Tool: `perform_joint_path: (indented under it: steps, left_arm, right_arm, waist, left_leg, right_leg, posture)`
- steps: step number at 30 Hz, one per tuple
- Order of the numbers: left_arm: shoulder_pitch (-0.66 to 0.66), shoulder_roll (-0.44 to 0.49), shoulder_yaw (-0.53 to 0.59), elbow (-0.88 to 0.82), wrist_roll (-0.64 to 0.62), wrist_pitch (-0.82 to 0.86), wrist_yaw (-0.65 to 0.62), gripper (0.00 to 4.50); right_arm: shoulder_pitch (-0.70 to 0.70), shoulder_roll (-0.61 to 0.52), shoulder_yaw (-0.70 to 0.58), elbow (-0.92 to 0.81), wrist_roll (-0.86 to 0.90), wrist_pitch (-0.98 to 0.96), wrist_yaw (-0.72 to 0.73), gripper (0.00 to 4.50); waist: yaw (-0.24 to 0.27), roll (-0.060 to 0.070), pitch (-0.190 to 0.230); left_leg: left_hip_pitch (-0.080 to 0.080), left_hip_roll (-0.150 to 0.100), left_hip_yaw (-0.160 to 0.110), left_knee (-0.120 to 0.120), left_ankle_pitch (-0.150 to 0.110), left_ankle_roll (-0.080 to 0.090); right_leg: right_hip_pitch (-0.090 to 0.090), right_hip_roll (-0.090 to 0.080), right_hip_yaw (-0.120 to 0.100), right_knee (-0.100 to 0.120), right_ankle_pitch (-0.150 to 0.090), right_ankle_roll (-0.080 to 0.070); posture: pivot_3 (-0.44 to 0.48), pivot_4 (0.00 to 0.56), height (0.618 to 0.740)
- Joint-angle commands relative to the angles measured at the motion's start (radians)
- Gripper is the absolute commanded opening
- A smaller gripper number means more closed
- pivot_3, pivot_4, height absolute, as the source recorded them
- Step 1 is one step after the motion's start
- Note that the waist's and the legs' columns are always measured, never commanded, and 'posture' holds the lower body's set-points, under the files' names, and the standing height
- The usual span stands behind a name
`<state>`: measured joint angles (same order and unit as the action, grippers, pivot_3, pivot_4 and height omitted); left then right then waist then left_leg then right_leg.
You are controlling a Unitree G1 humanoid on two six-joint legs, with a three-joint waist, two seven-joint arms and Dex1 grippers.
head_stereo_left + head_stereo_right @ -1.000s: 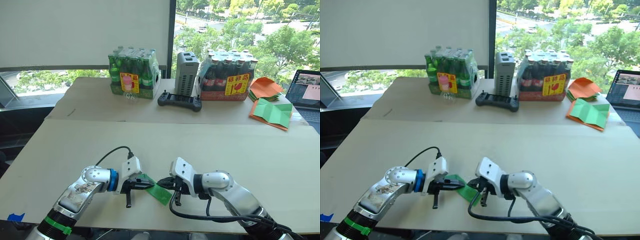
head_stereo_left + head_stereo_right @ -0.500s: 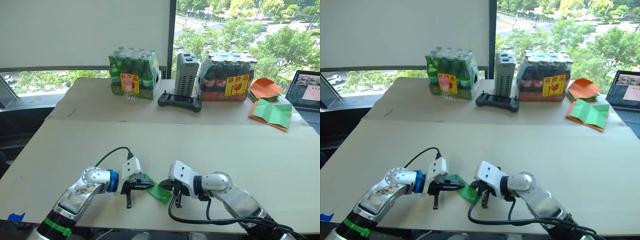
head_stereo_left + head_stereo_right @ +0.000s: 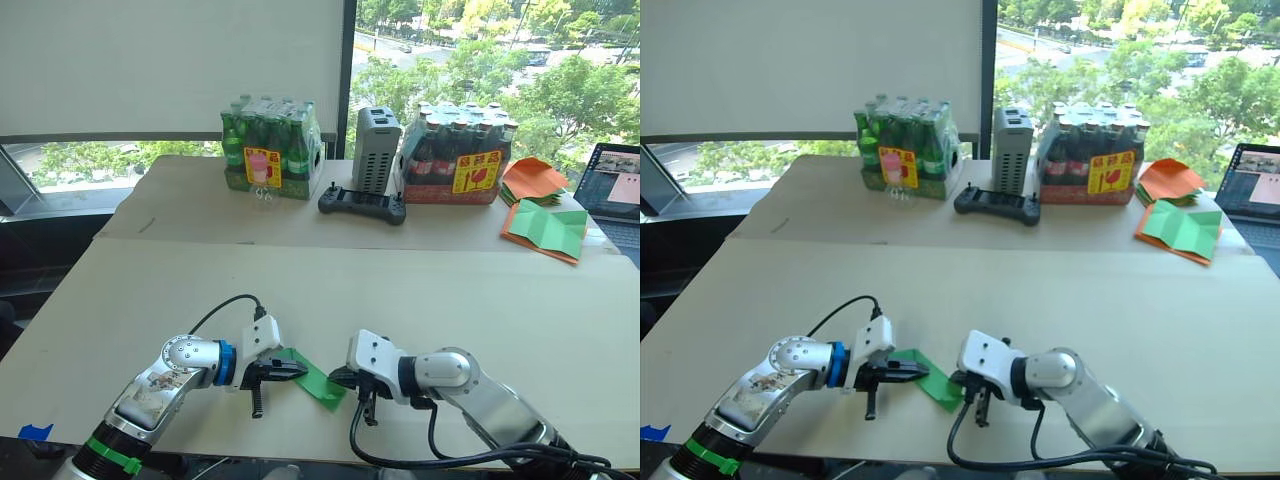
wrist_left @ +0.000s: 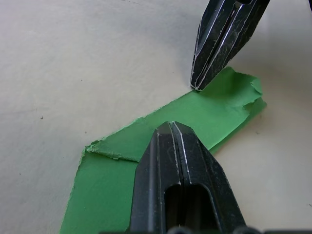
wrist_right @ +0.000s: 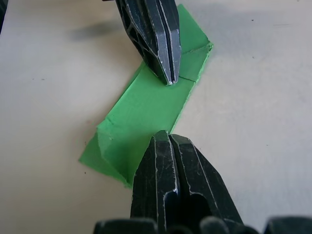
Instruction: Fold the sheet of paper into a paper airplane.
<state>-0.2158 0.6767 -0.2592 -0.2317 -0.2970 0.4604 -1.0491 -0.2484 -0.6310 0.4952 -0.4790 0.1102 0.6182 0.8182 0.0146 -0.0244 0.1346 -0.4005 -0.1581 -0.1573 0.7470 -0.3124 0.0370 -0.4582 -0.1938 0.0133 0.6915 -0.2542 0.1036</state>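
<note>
left gripper (image 3: pixel 296 368) fingers closed, tip pressing on the sheet of paper (image 3: pixel 316 381). right gripper (image 3: pixel 338 379) fingers closed, tip on its opposite end. neither grips it.

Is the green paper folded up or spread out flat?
Folded. The sheet of paper is a narrow strip showing layered edges and a crease, with the left gripper and right gripper pressing its opposite ends.

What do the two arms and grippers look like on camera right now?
Both arms are silver metal with white wrist housings and looping black cables. The left arm has a blue wrist ring and a green band; the right arm has neither. The left gripper and right gripper have ribbed, tapered black fingers.
</note>
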Motion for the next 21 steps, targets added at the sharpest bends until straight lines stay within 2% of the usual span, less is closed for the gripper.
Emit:
perform_joint_path:
  steps: [1,21]
  left_arm:
    - [0.014,0.016,0.003,-0.018,0.014,-0.005,0.000,0.00]
    - [0.010,0.019,0.000,-0.011,0.016,-0.010,-0.002,0.00]
  right_arm:
    - [0.060,-0.051,0.046,0.027,-0.008,0.071,0.037,0.02]
    - [0.140,-0.191,0.006,-0.076,0.034,0.101,0.064,0.02]
  waist:
    - [0.000,0.000,0.000]
    - [0.028,0.000,-0.001]
  left_leg:
    - [0.000,0.000,0.000,0.000,0.000,0.000]
    - [0.001,0.000,0.000,-0.001,-0.002,0.003]
  right_leg:
    - [0.000,0.000,0.000,0.000,0.000,0.000]
    - [0.002,0.000,-0.001,-0.009,0.001,0.002]
  posture:
    - [0.000,0.150,0.675]
    - [0.000,0.150,0.675]
